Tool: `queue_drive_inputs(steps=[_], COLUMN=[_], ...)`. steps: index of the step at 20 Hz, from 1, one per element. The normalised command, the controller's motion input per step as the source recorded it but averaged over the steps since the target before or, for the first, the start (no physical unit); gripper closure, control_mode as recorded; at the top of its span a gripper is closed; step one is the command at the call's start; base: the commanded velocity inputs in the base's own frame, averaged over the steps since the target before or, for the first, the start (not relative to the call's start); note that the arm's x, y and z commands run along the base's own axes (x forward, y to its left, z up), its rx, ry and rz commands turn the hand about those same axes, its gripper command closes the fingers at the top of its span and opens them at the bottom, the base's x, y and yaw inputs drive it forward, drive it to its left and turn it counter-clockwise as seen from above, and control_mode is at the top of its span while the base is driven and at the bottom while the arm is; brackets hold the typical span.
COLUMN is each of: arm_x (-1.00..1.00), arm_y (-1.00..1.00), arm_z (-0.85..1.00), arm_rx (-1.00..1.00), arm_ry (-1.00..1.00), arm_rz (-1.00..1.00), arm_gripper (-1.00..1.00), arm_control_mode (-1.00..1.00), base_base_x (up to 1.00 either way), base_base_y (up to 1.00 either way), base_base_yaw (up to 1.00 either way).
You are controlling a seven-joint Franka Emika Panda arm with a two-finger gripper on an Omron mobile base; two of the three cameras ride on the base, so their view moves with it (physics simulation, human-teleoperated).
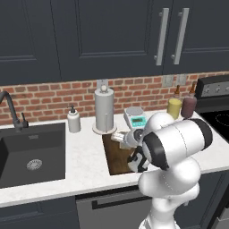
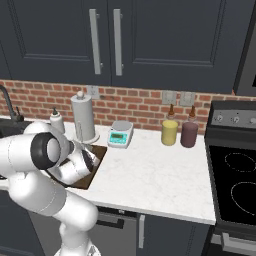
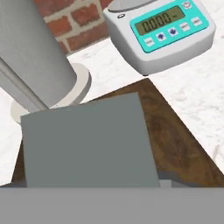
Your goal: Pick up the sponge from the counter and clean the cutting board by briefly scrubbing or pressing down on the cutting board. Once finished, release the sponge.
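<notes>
**Sponge over the cutting board, right at the gripper**

Arm folded low over the counter (image 1: 85, 156), hand down at the dark brown cutting board (image 1: 117, 156) that lies in front of the paper towel holder (image 1: 104, 109). Hand view: the grey-green scrub face of the sponge (image 3: 87, 144) sits directly ahead of the hand, covering most of the board's near part, with brown wood (image 3: 175, 135) showing to its right and far side. Gripper (image 1: 120, 137) is largely masked by the wrist and the sponge; fingertips not visible, so can't tell if the jaws are clamped on the sponge or apart. Whether the sponge touches the board also can't be told.

White-and-teal kitchen scale (image 3: 159, 30) sits on the counter just past the board's far corner, beside the towel holder base. Soap dispenser (image 1: 73, 120) stands between sink basin (image 1: 31, 154) and towel holder. Yellow bottle (image 2: 169, 131) and dark red bottle (image 2: 189, 132) stand by the brick wall, near the stove (image 2: 232, 175).
</notes>
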Motion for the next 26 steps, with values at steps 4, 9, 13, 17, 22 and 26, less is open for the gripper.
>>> queue_drive_inputs(steps=[4,9,13,17,22,26], arm_x=[0.06,-0.08,-0.05,0.00,-0.07,-0.08], arm_y=[-0.22,-0.47,-0.64,-0.63,-0.68,-0.50], arm_z=[0.43,0.20,0.17,0.02,0.00,-0.09], arm_rx=[0.00,0.00,0.00,0.00,0.00,0.00], arm_ry=[0.00,0.00,0.02,0.08,0.17,0.21], arm_rz=[0.00,0.00,-0.01,-0.05,-0.09,-0.07], arm_gripper=[1.00,1.00,1.00,1.00,1.00,1.00], arm_control_mode=[-1.00,-1.00,-1.00,-1.00,-1.00,-1.00], base_base_x=[0.00,0.00,0.00,0.00,0.00,0.00], base_base_y=[0.00,0.00,0.00,0.00,0.00,0.00], base_base_yaw=[0.00,0.00,0.00,0.00,0.00,0.00])
